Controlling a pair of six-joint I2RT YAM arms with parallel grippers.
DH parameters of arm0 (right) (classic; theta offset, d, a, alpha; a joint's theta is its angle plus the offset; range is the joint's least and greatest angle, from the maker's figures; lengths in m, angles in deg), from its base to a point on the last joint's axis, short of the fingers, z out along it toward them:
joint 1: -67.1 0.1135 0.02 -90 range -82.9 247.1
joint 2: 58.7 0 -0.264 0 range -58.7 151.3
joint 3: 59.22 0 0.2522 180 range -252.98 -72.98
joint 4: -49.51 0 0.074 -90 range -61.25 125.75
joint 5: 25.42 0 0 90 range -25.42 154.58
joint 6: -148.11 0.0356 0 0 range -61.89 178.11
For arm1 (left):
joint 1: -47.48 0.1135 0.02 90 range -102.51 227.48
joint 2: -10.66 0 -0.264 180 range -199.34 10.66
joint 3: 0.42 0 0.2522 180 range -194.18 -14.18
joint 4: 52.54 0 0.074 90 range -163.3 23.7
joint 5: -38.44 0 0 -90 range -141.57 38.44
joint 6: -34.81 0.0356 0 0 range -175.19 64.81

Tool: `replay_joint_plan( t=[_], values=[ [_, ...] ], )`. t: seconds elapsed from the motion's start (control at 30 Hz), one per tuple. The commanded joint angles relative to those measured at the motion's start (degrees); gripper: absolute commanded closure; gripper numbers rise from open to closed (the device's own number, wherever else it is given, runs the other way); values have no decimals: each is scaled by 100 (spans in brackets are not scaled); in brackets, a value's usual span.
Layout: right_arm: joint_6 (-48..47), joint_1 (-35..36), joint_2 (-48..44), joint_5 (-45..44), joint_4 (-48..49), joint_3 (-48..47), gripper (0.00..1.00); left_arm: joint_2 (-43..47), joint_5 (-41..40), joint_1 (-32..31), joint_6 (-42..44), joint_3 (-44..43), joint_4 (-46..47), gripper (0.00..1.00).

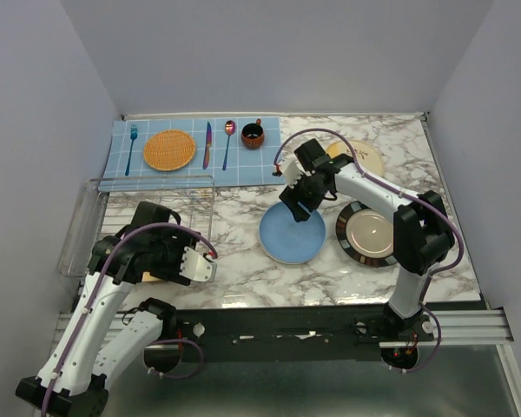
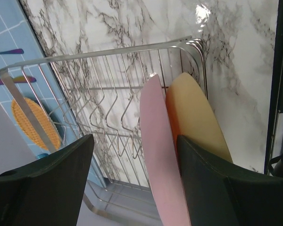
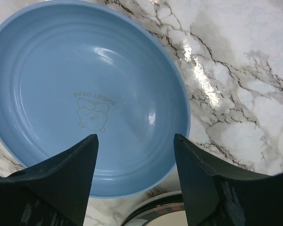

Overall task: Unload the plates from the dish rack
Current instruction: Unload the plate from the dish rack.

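As left tool (image 2: pixel 133 141) gapes, pink plate (image 2: pixel 158 155) edge between

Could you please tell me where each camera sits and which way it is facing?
Top external: above and behind the arm bases, facing down on the marble table; the left arm and right arm show.
Left wrist: facing the silver wire dish rack with its upright pink plate and yellow-orange plate; its two dark fingers show.
Right wrist: facing down onto the round blue plate; its two dark fingers show.
Shared: top and left wrist, the rack; top and right wrist, the blue plate.
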Motion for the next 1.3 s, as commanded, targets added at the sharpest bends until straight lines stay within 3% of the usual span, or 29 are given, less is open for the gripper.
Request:
replay_joint_plan(
  t=[0.0,0.23,0.4,0.6,0.83,0.97,1.27],
  values=[
    [-6,42,90,-27,40,42,27,38,-695,-27,-37,218,-1151,21],
    [-6,43,81,-36,22,85,27,336,-986,-27,-55,640,-852,29],
    [-15,42,90,-54,13,103,27,521,-1022,-27,-55,842,-606,41],
    [-15,42,107,-62,5,85,27,592,-1189,-27,-230,1009,-377,67],
    [-24,42,195,-106,-4,85,27,758,-1259,-27,-257,1009,-175,74],
    [-33,51,213,-124,-13,85,27,785,-1364,-27,-275,887,-16,100],
    [-33,42,239,-133,5,103,27,838,-1356,-27,-494,456,432,100]
  ],
)
